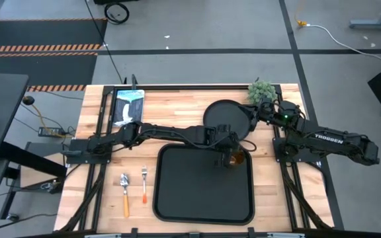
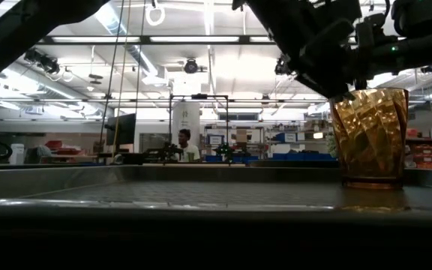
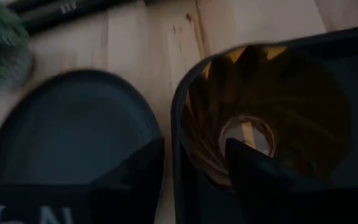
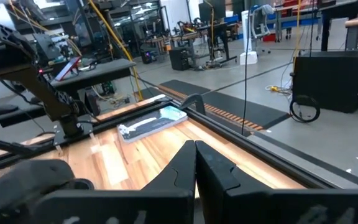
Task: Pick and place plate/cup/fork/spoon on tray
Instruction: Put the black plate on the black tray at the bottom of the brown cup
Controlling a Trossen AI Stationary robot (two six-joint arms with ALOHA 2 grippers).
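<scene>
At the tray's [image 1: 177,198] far right corner the left gripper [image 1: 228,157] stands over the cup [image 1: 235,158], which rests upright on the tray floor just inside the rim, as the low view shows its base flat on the surface. From the left wrist view one finger [image 3: 253,171] reaches down inside the cup's mouth and the other sits outside its wall, so the jaws straddle the rim; that hold suits a thin-walled tumbler, since pinching one wall keeps it upright on the way down. The jaws are part open and not gripping the wall. Just beyond this gripper, on the bare wood, lies the plate [image 1: 226,118], touching or nearly touching the tray's edge and not yet on it. Well off to the gripper's near left side, on the wood beside the tray, lie the spoon [image 1: 125,192] and fork [image 1: 144,183], side by side with handles toward the table's near edge, an easy lie for a top-down pinch. Beside the plate's far rim the right gripper [image 4: 195,163] waits with its fingers closed together and empty, near a small green plant [image 1: 261,91], probably staged there to take the plate next.
</scene>
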